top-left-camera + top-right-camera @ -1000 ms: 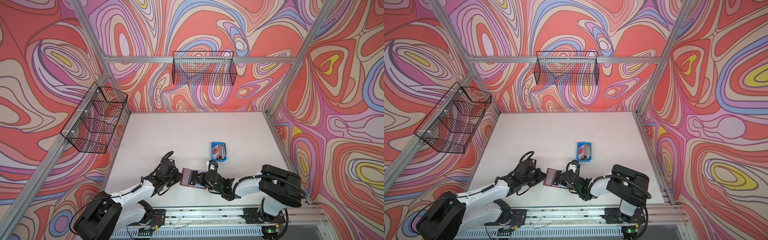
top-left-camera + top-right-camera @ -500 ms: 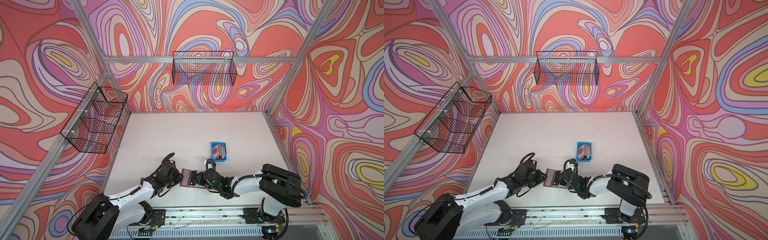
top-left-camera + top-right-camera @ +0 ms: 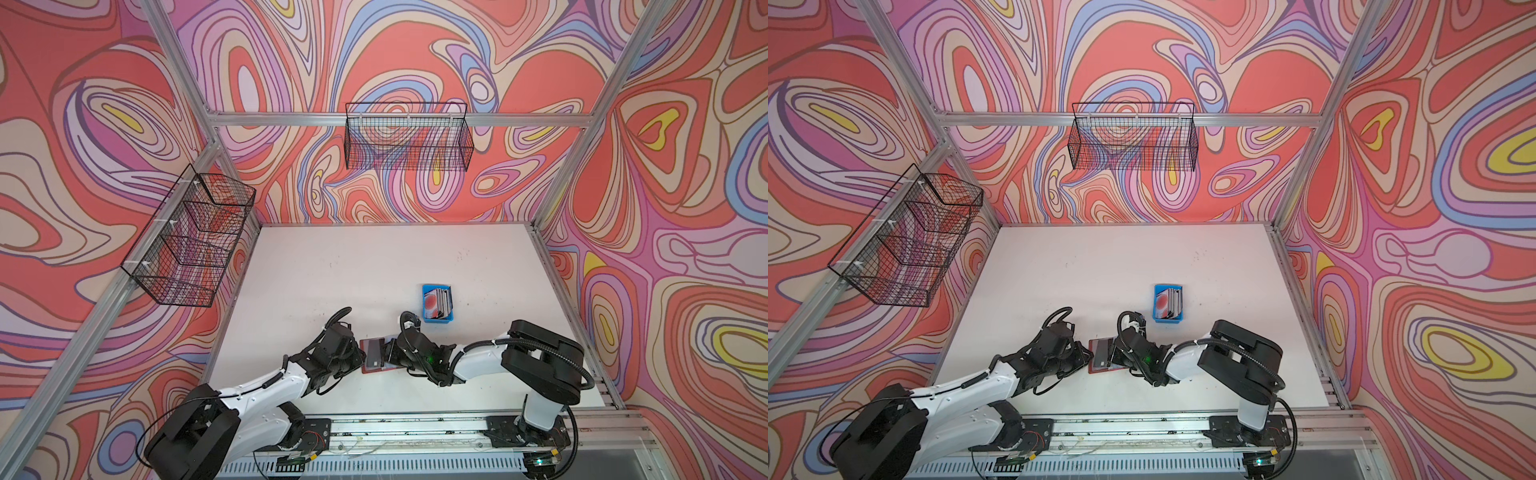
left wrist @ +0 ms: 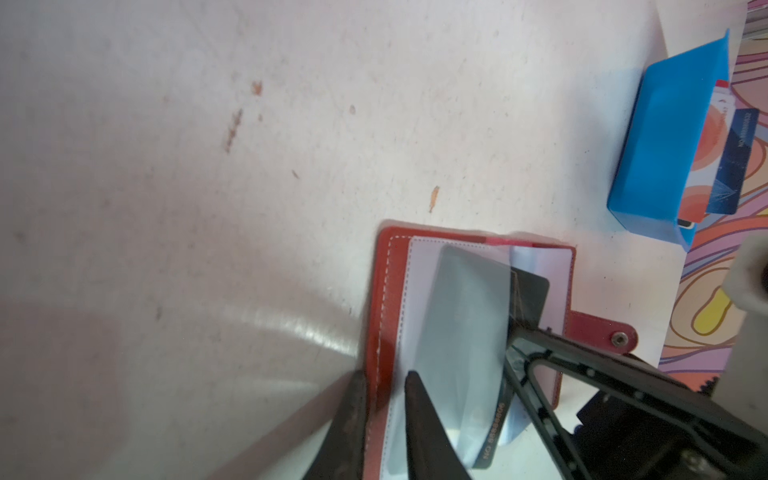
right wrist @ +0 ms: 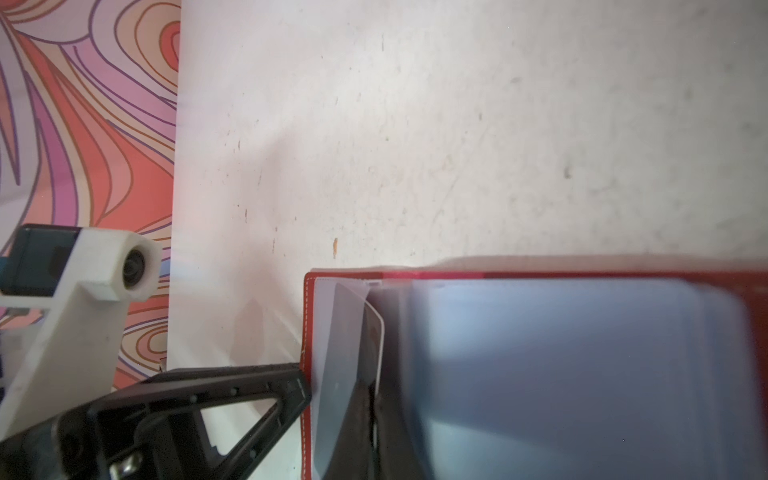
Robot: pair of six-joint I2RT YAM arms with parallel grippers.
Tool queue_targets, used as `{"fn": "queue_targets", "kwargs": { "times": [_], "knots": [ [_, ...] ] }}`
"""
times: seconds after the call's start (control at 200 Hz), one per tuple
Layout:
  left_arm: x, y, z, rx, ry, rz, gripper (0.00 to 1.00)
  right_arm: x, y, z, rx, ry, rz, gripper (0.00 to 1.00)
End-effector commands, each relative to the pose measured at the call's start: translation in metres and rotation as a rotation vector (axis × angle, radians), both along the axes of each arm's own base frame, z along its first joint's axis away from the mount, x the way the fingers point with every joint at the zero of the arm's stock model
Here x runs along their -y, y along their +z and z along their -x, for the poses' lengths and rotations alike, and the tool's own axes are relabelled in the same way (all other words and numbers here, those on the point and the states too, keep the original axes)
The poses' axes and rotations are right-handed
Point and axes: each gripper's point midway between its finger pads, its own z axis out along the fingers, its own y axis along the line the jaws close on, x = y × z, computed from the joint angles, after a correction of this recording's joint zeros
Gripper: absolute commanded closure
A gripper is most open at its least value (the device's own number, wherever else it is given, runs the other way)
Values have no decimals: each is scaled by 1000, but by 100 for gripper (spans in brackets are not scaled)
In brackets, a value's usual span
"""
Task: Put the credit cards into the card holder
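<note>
One dark plastic card (image 4: 530, 299), clamped in our right tool (image 4: 509, 351), sits partway under a clear sleeve (image 4: 465, 332) of the open red leather-like card holder (image 4: 384, 291) on the tabletop (image 4: 208, 166). Our left tool (image 4: 384, 376) straddles the holder's edge, and we cannot tell whether it grips. Next, we judge, the card needs a square push home.

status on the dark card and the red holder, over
Left hand part open astride card holder edge. Right hand shut on dark card, partly behind clear sleeve. More cards wait in blue tray; nothing blocking.

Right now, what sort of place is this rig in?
Probably a robot data-collection cell: aluminium frame, swirl-printed walls around a white table, left arm and right arm on a front rail.
</note>
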Motion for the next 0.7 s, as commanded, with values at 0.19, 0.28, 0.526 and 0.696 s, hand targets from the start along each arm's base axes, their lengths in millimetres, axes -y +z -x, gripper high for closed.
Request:
{"fn": "queue_targets", "kwargs": {
  "times": [0.19,0.28,0.526,0.696],
  "knots": [
    [0,1,3,-12,5,-5,79,64,15,-10,54,-121,347,71],
    [1,-2,3,-23,0,-8,80,69,21,-8,65,-128,332,68],
    [0,-5,2,-37,0,-31,81,41,23,0,73,-31,189,58],
    [0,-4,1,-32,-3,-37,84,27,11,-2,48,-2,198,59]
  ]
}}
